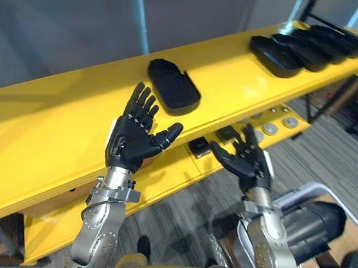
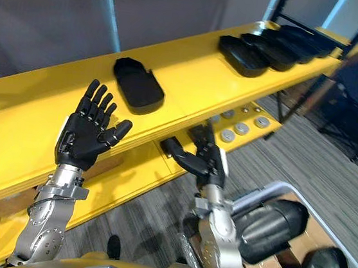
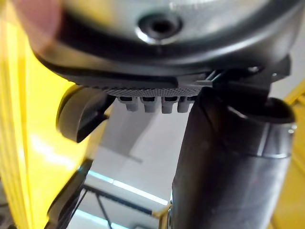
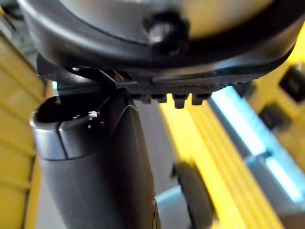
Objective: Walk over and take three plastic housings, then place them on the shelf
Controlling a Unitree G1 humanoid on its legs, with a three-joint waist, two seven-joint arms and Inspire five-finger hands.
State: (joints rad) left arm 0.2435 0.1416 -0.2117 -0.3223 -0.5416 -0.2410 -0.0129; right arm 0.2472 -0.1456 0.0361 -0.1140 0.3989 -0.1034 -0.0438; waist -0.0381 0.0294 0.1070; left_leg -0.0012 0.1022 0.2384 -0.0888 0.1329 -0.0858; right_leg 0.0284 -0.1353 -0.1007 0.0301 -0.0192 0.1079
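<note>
Left hand [image 1: 132,138], right hand [image 1: 249,168] both released, empty; one lone housing [image 1: 173,86] on shelf [image 1: 50,126]; housing row [image 1: 305,51], at least four, beyond.

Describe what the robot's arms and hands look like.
The left arm and right arm are silver-grey metal in rounded, bolted segments. The left hand and right hand are matte black with segmented fingers and a white patch on the side.

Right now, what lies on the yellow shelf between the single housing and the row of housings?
Nothing: the yellow shelf is bare between the single housing and the row of housings, in both eye views.
</note>
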